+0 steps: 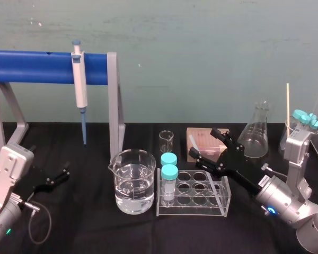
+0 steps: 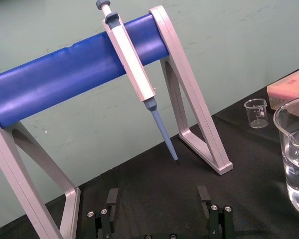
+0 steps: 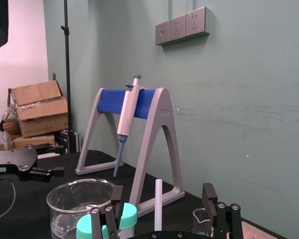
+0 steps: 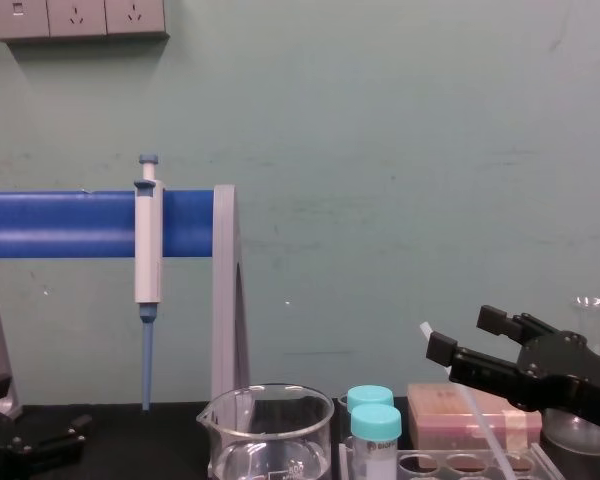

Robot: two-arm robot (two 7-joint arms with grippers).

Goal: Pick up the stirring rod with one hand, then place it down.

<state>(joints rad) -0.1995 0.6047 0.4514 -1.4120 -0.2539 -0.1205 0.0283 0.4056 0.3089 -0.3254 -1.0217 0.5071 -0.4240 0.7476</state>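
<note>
The stirring rod (image 3: 158, 204), thin and translucent white, stands between the two fingers of my right gripper (image 3: 162, 196), and neither finger touches it. From the chest view the stirring rod (image 4: 480, 415) slants down from its upper tip toward the tube rack. My right gripper (image 1: 203, 143) hovers open above the pink box and the rack, with the stirring rod (image 1: 193, 141) in the gap. At the table's left, my left gripper (image 1: 55, 179) rests open and empty; its fingers (image 2: 112, 199) stand apart.
A water-filled beaker (image 1: 134, 182) stands left of the tube rack (image 1: 222, 198), which holds two teal-capped tubes. Behind them are a small beaker (image 1: 166, 142), a pink box (image 1: 201, 138) and a conical flask (image 1: 254, 135). A pipette (image 1: 80, 84) hangs on the blue stand (image 1: 37, 67).
</note>
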